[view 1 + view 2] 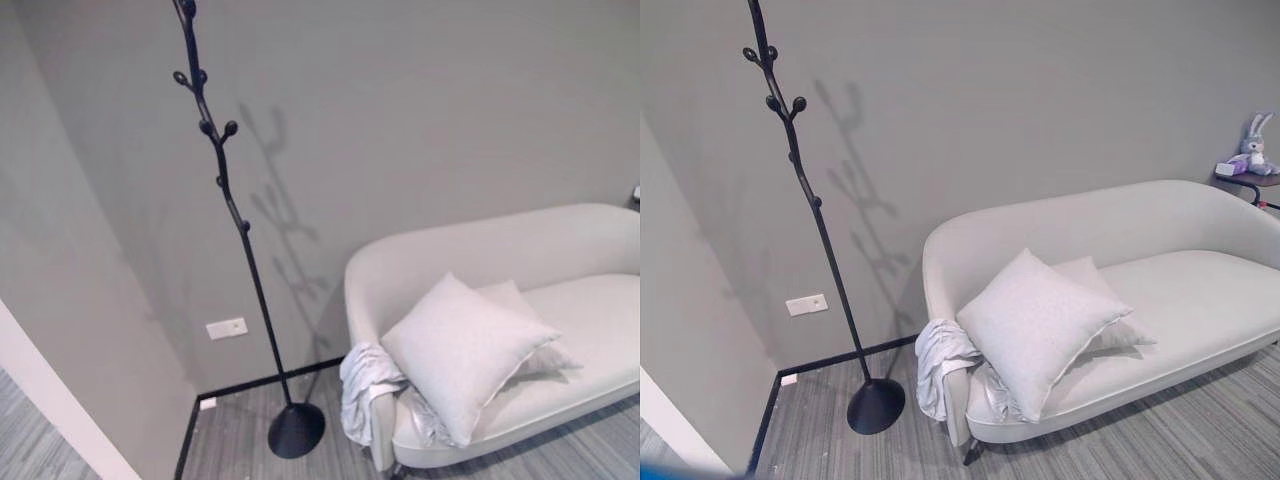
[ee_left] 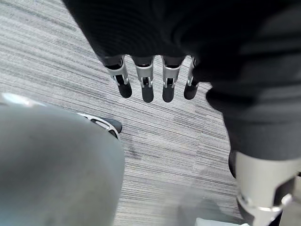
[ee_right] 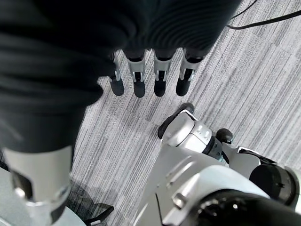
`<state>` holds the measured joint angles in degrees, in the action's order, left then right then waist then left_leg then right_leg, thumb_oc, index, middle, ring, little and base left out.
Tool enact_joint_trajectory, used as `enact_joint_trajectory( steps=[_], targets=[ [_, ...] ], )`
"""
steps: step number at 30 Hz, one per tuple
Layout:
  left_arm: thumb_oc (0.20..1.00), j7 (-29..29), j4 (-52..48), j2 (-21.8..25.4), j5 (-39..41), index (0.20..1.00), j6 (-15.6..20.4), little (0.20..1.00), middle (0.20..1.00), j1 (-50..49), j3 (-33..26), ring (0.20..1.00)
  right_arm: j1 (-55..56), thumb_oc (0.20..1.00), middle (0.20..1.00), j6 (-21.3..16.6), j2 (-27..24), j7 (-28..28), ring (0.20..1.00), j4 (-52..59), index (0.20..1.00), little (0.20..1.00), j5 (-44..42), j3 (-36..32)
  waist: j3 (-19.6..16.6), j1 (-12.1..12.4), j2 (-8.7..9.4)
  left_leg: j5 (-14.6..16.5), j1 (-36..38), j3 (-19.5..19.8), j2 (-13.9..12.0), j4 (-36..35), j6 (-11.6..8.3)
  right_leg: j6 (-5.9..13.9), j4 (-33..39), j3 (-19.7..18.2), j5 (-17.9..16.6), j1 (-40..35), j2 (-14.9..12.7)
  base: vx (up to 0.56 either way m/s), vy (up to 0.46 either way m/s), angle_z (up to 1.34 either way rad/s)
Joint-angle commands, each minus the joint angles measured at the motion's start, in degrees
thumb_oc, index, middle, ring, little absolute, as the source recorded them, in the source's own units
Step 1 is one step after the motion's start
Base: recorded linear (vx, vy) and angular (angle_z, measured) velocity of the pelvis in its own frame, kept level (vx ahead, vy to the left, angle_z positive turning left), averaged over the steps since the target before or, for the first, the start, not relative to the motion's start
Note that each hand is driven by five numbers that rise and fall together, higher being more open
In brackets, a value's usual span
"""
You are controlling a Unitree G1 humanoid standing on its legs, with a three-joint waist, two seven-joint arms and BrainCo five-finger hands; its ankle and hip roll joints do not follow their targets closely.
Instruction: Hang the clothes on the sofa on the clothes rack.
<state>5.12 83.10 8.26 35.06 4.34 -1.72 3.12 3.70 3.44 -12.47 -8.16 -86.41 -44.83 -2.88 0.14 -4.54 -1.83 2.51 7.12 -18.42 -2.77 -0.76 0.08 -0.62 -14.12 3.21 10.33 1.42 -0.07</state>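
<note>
Nothing is hung yet, I judge: the white garment (image 1: pixel 940 365) drapes the sofa (image 1: pixel 1180 290) arm beside the bare clothes rack (image 1: pixel 805 195), far from my left robot hand (image 2: pixel 148 80) and right robot hand (image 3: pixel 148 75), both empty, fingers straight.

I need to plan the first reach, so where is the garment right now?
The white garment hangs over the sofa's left armrest, beside the big cushion, just right of the clothes rack's round base.

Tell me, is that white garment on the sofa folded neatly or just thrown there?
Thrown there. The white garment hangs crumpled over the sofa's arm, part tucked beneath the big cushion.
</note>
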Motion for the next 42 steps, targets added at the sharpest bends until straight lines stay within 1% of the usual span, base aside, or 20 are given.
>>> enact_joint_trajectory(
  steps=[1, 11, 14, 16, 18, 19, 20, 21, 22, 23, 24, 26, 28, 29, 30, 33, 35, 37, 39, 42],
  targets=[
    [1.000, 0.7, 1.9, -1.3, -2.1, 1.000, -0.2, 1.000, 1.000, 2.7, -1.0, 1.000, -3.3, 1.000, 1.000, -0.7, 1.7, -0.5, 1.000, -4.9, 1.000, 1.000, 2.1, 0.3, -0.5, -1.4, 2.08, 0.1, 3.3, 1.6, -1.6, -3.4, -3.06, 5.37, 18.7, 0.4, -9.1, -9.3, -2.3, 0.00, 0.000, 0.00],
    [1.000, 0.5, 1.8, -1.1, -0.7, 1.000, -0.2, 1.000, 1.000, 2.8, -1.6, 1.000, -3.6, 1.000, 1.000, -0.4, 1.7, -0.5, 1.000, -5.1, 1.000, 1.000, 1.5, -0.3, -0.5, -1.5, 2.05, 0.3, 3.3, 2.0, -2.0, -2.8, -3.24, 5.04, 18.3, 0.5, -8.6, -9.4, -2.1, 0.00, -0.015, 0.00],
    [1.000, 0.5, 1.3, -1.3, -0.3, 1.000, 0.0, 1.000, 1.000, 3.0, -1.2, 1.000, -4.1, 1.000, 1.000, -0.5, 1.6, -0.6, 1.000, -4.6, 1.000, 1.000, 1.7, 0.0, -0.3, -1.6, 2.13, 0.8, 2.7, 2.1, -2.2, -1.2, -3.27, 4.77, 17.3, 0.4, -8.1, -9.0, -2.0, 0.00, -0.046, 0.01],
    [1.000, 0.4, 0.6, -1.4, 0.7, 1.000, 0.3, 1.000, 1.000, 3.5, -0.7, 1.000, -4.6, 1.000, 1.000, -0.7, 1.5, -0.5, 1.000, -4.1, 1.000, 1.000, 1.5, 0.2, 0.6, -1.7, 2.53, 1.6, -0.3, 2.3, -2.8, 4.1, -3.43, 4.13, 15.8, -0.1, -7.5, -8.2, -2.2, -0.06, -0.065, 0.01],
    [1.000, 0.3, -0.5, -1.4, 1.3, 1.000, 0.9, 1.000, 1.000, 4.4, 0.1, 1.000, -5.3, 1.000, 1.000, -1.1, 1.2, -0.3, 1.000, -3.8, 1.000, 1.000, 1.6, 0.7, 2.1, -1.5, 3.01, 1.0, -5.0, 3.1, -3.7, 11.7, -3.98, 3.12, 14.0, -0.5, -7.0, -7.0, -2.1, -0.09, -0.062, -0.01],
    [1.000, 0.3, -0.5, -1.4, 1.3, 1.000, 0.9, 1.000, 1.000, 4.4, 0.1, 1.000, -5.3, 1.000, 1.000, -1.1, 1.2, -0.3, 1.000, -3.8, 1.000, 1.000, 1.6, 0.7, 2.0, -1.5, 3.01, 1.0, -5.1, 3.1, -3.7, 11.7, -3.98, 3.12, 14.0, -0.5, -7.0, -6.9, -2.1, -0.09, -0.035, -0.05],
    [1.000, -0.1, -1.6, -1.5, 2.8, 1.000, 1.4, 1.000, 1.000, 5.1, 0.1, 1.000, -5.6, 1.000, 1.000, -1.3, 0.7, 0.0, 1.000, -3.7, 1.000, 1.000, 1.9, 1.0, 3.2, -1.1, 3.11, -1.4, -8.2, 4.3, -4.8, 15.0, -4.67, 2.25, 12.8, -0.4, -6.3, -6.4, -2.0, -0.05, -0.010, -0.13],
    [1.000, -0.1, -1.6, -1.6, 2.8, 1.000, 1.4, 1.000, 1.000, 5.2, 0.1, 1.000, -5.6, 1.000, 1.000, -1.3, 0.7, 0.0, 1.000, -3.8, 1.000, 1.000, 1.9, 1.0, 3.1, -1.2, 3.07, -1.4, -8.5, 4.4, -4.9, 15.2, -4.69, 2.22, 12.7, -0.3, -6.2, -6.2, -2.0, -0.04, 0.019, -0.07],
    [1.000, -0.1, -2.6, -1.6, 4.3, 1.000, 1.8, 1.000, 1.000, 5.4, -0.5, 1.000, -5.5, 1.000, 1.000, -1.4, 0.1, 0.2, 1.000, -3.5, 1.000, 1.000, 2.2, 0.7, 3.5, -0.8, 3.43, -1.9, -10.6, 5.4, -5.9, 13.3, -4.44, 2.31, 12.0, -0.2, -5.7, -6.0, -2.7, 0.04, 0.044, 0.05],
    [1.000, 0.0, -2.6, -1.6, 4.7, 1.000, 2.0, 1.000, 1.000, 5.4, -0.6, 1.000, -5.3, 1.000, 1.000, -1.4, 0.0, 0.1, 1.000, -3.4, 1.000, 1.000, 2.5, 0.7, 3.1, -0.9, 3.61, -2.1, -11.0, 6.2, -6.0, 11.4, -4.25, 2.49, 11.8, -0.3, -5.5, -5.6, -3.0, 0.08, 0.070, 0.19],
    [1.000, 0.1, -2.6, -1.7, 5.6, 1.000, 2.2, 1.000, 1.000, 5.4, -0.9, 1.000, -5.3, 1.000, 1.000, -1.4, -0.3, 0.1, 1.000, -3.3, 1.000, 1.000, 2.8, 0.7, 3.1, -0.8, 3.48, -3.5, -11.7, 7.3, -6.5, 9.8, -4.46, 2.54, 11.8, -0.4, -5.2, -5.3, -3.1, 0.10, 0.073, 0.17],
    [1.000, -0.1, -2.5, -2.1, 8.6, 1.000, 2.4, 1.000, 1.000, 5.6, -1.9, 1.000, -5.7, 1.000, 1.000, -1.6, -0.7, 0.2, 1.000, -2.9, 1.000, 1.000, 2.8, 0.9, 3.6, -0.4, 2.76, -8.4, -14.0, 10.2, -8.2, 4.1, -5.53, 2.56, 11.1, -1.3, -4.2, -4.9, -2.7, 0.11, 0.100, 0.07],
    [1.000, -0.5, -2.6, -2.6, 10.8, 1.000, 2.8, 1.000, 1.000, 6.0, -2.5, 1.000, -6.2, 1.000, 1.000, -1.8, -0.7, 0.4, 1.000, -2.5, 1.000, 1.000, 2.7, 1.2, 4.4, -0.1, 2.12, -10.5, -15.5, 11.7, -9.6, -1.0, -6.27, 2.59, 10.1, -2.7, -3.0, -4.7, -2.6, 0.16, 0.126, 0.08],
    [1.000, -0.9, -2.6, -3.0, 12.6, 1.000, 3.3, 1.000, 1.000, 6.2, -3.2, 1.000, -6.7, 1.000, 1.000, -2.1, -0.8, 0.5, 1.000, -1.9, 1.000, 1.000, 2.8, 1.6, 4.9, -0.1, 1.60, -11.7, -16.8, 11.6, -10.5, -4.0, -6.88, 2.77, 9.3, -4.0, -1.7, -5.2, -2.7, 0.18, 0.109, 0.05],
    [1.000, -0.9, -2.6, -3.0, 12.6, 1.000, 3.3, 1.000, 1.000, 6.2, -3.2, 1.000, -6.7, 1.000, 1.000, -2.1, -0.8, 0.5, 1.000, -1.9, 1.000, 1.000, 2.8, 1.6, 5.0, -0.1, 1.64, -11.6, -16.8, 11.6, -10.5, -4.0, -6.88, 2.78, 9.2, -4.1, -1.6, -5.1, -2.7, 0.21, 0.123, -0.04],
    [1.000, -1.2, -2.7, -3.7, 12.6, 1.000, 3.8, 1.000, 1.000, 6.2, -3.0, 1.000, -6.8, 1.000, 1.000, -2.2, -0.8, 0.5, 1.000, -1.2, 1.000, 1.000, 4.0, 2.4, 4.8, -0.1, 0.71, -11.9, -18.4, 9.8, -11.5, -4.2, -7.62, 3.33, 9.5, -6.0, 0.0, -7.0, -3.3, 0.23, 0.127, -0.33],
    [1.000, -1.2, -2.6, -4.1, 11.8, 1.000, 3.8, 1.000, 1.000, 5.9, -2.8, 1.000, -6.7, 1.000, 1.000, -2.3, -1.0, 0.3, 1.000, -1.0, 1.000, 1.000, 4.9, 2.5, 4.3, 0.1, 0.08, -12.6, -18.3, 9.2, -11.6, -4.2, -7.81, 3.78, 10.0, -7.3, 0.7, -8.7, -4.0, 0.32, 0.184, -0.40],
    [1.000, -0.7, -2.2, -4.1, 10.4, 1.000, 3.5, 1.000, 1.000, 5.3, -2.9, 1.000, -6.2, 1.000, 1.000, -2.1, -1.2, -0.1, 1.000, -1.3, 1.000, 1.000, 5.7, 1.8, 3.1, 0.0, -0.46, -13.5, -17.3, 8.4, -11.2, -4.2, -7.76, 4.63, 11.3, -8.8, 0.6, -10.5, -5.4, 0.37, 0.205, -0.56],
    [1.000, -0.7, -2.1, -3.6, 8.4, 1.000, 3.6, 1.000, 1.000, 5.3, -2.5, 1.000, -5.4, 1.000, 1.000, -1.7, -0.9, -0.7, 1.000, -1.9, 1.000, 1.000, 6.0, 1.0, 1.8, -0.1, 0.02, -13.9, -16.6, 7.3, -9.6, -3.7, -7.39, 5.85, 12.7, -9.1, -0.2, -12.0, -7.7, 0.39, 0.182, -0.71],
    [1.000, -0.8, -2.8, -2.7, 5.0, 1.000, 4.1, 1.000, 1.000, 5.8, -0.7, 1.000, -4.9, 1.000, 1.000, -1.6, -0.9, -1.1, 1.000, -2.1, 1.000, 1.000, 6.9, 0.7, 0.7, -0.3, 0.84, -12.4, -16.9, 5.5, -7.1, -1.3, -6.43, 7.97, 13.4, -9.6, -2.2, -11.9, -10.8, 0.35, 0.194, -0.47]
  ],
)
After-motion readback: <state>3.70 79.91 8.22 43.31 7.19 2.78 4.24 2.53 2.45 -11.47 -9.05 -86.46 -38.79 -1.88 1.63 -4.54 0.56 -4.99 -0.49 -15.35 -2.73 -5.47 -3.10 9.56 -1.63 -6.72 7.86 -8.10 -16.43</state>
